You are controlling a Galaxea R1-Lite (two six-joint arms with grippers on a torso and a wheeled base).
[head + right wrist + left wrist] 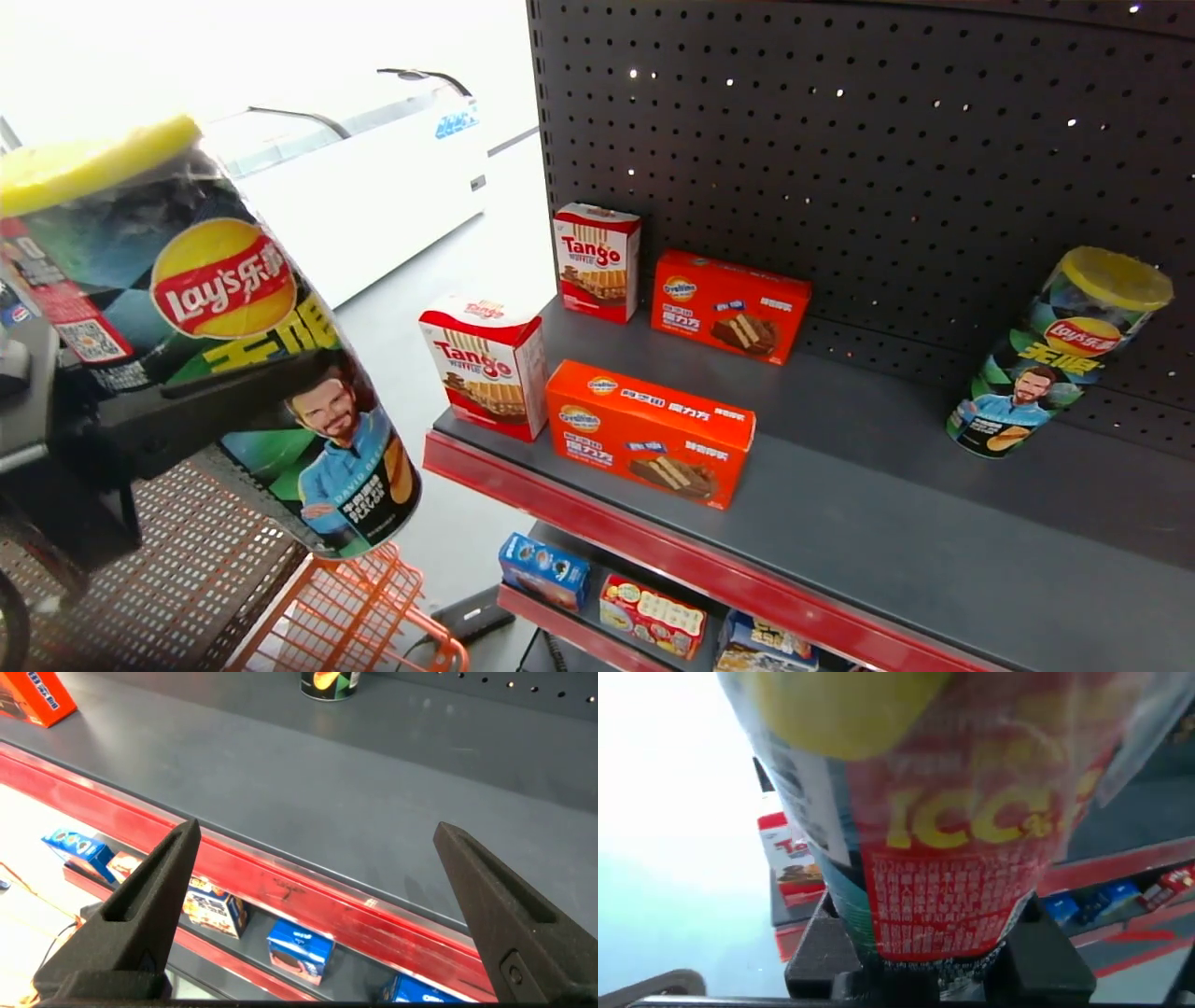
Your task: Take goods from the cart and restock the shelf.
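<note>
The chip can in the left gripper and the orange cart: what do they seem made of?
Chip can: probably a cardboard tube under glossy printed film, seen in its glare; the yellow lid looks plastic. Cart: orange-coated wire grid, likely metal.

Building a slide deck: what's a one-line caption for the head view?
Left gripper holds a chip can near the orange cart, beside a shelf carrying snack boxes and a matching can.

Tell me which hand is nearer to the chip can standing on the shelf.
Right. The right hand, open, hangs at the shelf's front edge, facing the chip can. The left hand is beyond the shelf's left end, above the cart, clamped on a second can.
</note>
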